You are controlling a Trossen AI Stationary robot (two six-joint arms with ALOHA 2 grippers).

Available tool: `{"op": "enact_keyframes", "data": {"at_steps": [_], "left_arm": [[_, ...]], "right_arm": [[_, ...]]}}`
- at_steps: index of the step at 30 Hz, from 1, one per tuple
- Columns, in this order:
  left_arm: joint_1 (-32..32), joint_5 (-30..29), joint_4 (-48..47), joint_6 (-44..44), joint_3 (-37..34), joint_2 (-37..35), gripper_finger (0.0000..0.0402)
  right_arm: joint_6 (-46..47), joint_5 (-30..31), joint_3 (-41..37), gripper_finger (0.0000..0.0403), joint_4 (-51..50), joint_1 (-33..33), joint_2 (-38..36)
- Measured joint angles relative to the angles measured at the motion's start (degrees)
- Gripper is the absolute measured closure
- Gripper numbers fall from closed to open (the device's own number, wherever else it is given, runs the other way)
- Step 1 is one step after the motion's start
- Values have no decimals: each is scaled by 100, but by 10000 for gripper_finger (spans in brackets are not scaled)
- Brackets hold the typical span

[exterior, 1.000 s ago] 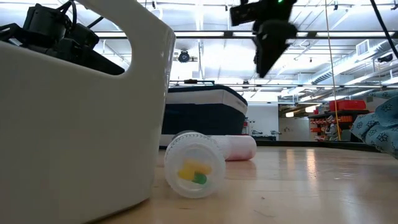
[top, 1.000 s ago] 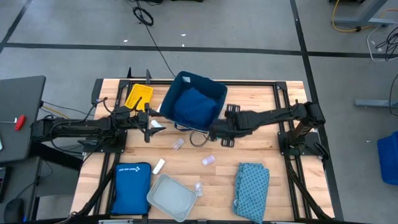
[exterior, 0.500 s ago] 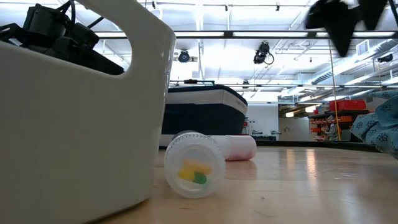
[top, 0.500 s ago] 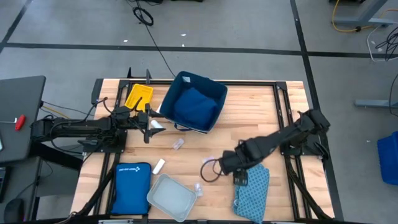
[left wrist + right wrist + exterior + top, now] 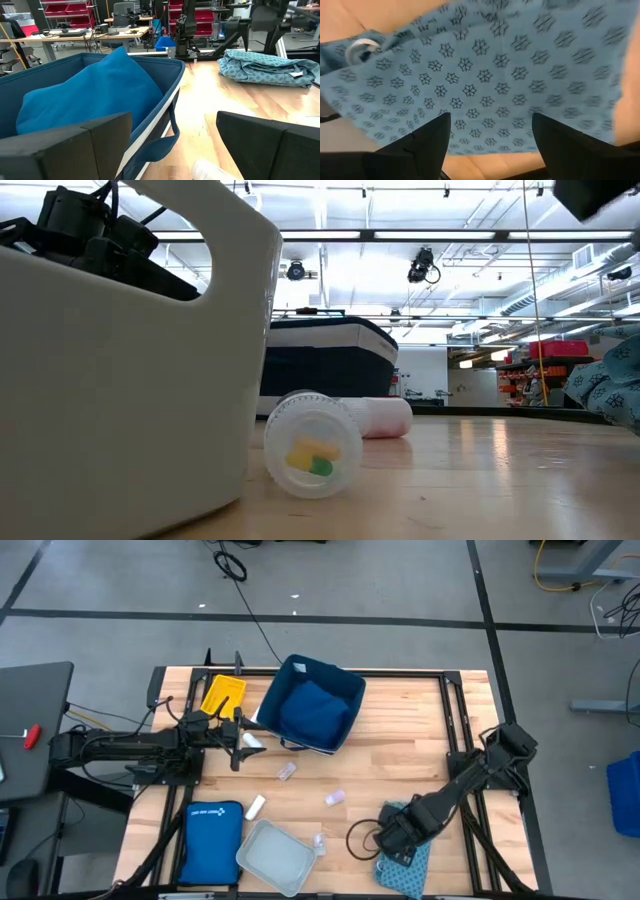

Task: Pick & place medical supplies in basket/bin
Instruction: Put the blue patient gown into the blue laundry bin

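Even overhead light, glaring ceiling strips in the low view, its near white container perhaps slightly blurred.

R claw (image 5: pixel 397 841) over teal cloth (image 5: pixel 412 852), L arm waiting

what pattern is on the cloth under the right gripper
Teal patterned cloth with small dark star-like flower motifs in rows; clearest in the right wrist view.

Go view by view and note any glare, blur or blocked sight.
Low view: bright ceiling lights behind, the grey tray looms over the left side, the vial is sharp. Left wrist view: its own fingers are soft. Right wrist view: the teal cloth fills the picture. High view: evenly lit.
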Motion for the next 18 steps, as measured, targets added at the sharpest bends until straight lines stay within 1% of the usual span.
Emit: {"op": "enact_keyframes", "data": {"at_steps": [3,6,9,14,15,18], "left_arm": [[0,-1,0,9,0,0,110],[0,-2,0,47,0,0,110],[0,-11,0,61,0,0,110],[0,-20,0,61,0,0,110],[0,-20,0,61,-1,0,110],[0,-22,0,59,0,0,110]], "right_arm": [[238,-83,-326,129,514,141,0],[424,-277,-721,167,1165,258,0],[588,-374,-1085,231,1869,357,0],[616,-299,-1529,375,2686,390,0],[569,-203,-1575,388,2761,390,0],[392,225,-1632,388,2818,327,-7]]}}
